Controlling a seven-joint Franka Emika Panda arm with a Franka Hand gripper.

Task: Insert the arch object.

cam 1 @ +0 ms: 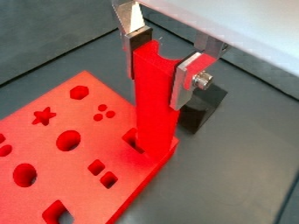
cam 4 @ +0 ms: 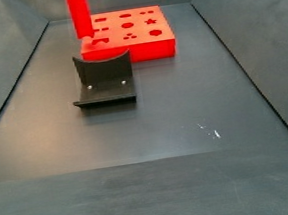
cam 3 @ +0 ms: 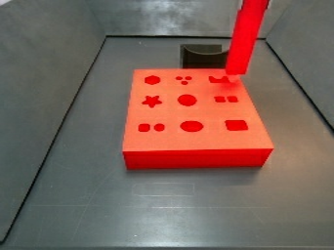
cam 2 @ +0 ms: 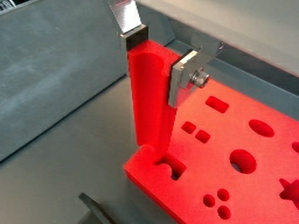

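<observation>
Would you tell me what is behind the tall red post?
In a wrist view, the dark fixture on the floor, partly covered by the tall red post. The gripper straddles the post.

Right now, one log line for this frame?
gripper: fingers flank post, grip unclear | post: upright just above board corner | fixture: beside board | arch: the post itself

The arch object [cam 1: 149, 96] is a tall red bar with a groove down one face, standing upright between the fingers of the gripper [cam 1: 163, 57], which clamp its upper end. It hangs straight down from the claw. Its foot hovers just above the red board [cam 2: 251, 188] at a corner, beside an arch-shaped hole [cam 2: 170, 166] that remains partly uncovered
</observation>
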